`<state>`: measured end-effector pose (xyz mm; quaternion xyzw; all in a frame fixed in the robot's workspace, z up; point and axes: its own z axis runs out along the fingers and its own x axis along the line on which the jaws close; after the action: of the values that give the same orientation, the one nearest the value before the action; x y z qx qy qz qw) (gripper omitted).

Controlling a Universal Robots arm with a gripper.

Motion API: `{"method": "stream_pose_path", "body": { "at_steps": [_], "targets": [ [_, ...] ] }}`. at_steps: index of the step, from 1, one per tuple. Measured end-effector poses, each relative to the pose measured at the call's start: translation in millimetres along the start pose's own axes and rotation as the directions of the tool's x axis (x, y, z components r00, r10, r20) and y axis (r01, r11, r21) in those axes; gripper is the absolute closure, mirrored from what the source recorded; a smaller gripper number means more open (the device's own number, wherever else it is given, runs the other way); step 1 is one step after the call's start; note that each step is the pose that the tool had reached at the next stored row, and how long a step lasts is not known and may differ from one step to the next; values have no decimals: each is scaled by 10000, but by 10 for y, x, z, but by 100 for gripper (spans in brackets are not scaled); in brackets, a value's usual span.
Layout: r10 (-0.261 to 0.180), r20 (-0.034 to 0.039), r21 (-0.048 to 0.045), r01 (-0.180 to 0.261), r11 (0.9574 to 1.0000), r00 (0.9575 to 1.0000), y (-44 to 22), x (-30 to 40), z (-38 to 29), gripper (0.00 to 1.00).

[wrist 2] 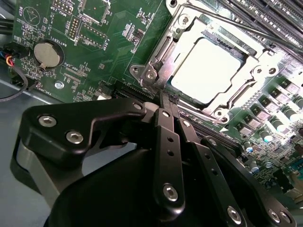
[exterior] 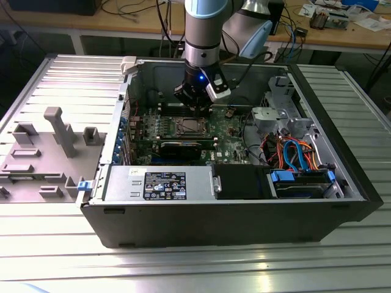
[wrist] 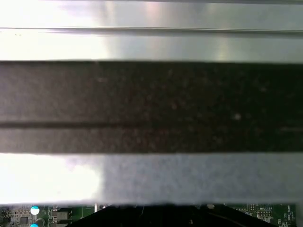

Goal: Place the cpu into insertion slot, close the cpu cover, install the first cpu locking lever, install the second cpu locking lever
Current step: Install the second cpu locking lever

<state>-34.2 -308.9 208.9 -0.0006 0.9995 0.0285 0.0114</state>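
Observation:
The cpu lies flat in the insertion slot, its silver top showing through the window of the cpu cover. The cover lies down over it as a metal frame. A thin metal lever rod runs along the far side of the socket. My gripper is shut with nothing between its black fingers, and its tips sit right at the socket's near corner bracket. In the exterior view the gripper hangs just above the back edge of the socket.
A round coin battery sits on the green motherboard beside the socket. The open computer case walls the board in, with a power supply in front and drive cables on the exterior view's right. A grey case wall stands close by.

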Motion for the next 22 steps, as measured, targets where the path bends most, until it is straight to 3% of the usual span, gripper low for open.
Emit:
{"method": "stream_pose_path", "body": {
  "at_steps": [5, 13, 22],
  "targets": [
    [-1, -2, 11, 1, 10000, 10000, -2, 0, -8, 89],
    [0, -1, 20, 0, 10000, 10000, 9, -4, -196, 89],
    [-2, 0, 46, 2, 10000, 10000, -3, -5, -199, 89]
  ]
}}
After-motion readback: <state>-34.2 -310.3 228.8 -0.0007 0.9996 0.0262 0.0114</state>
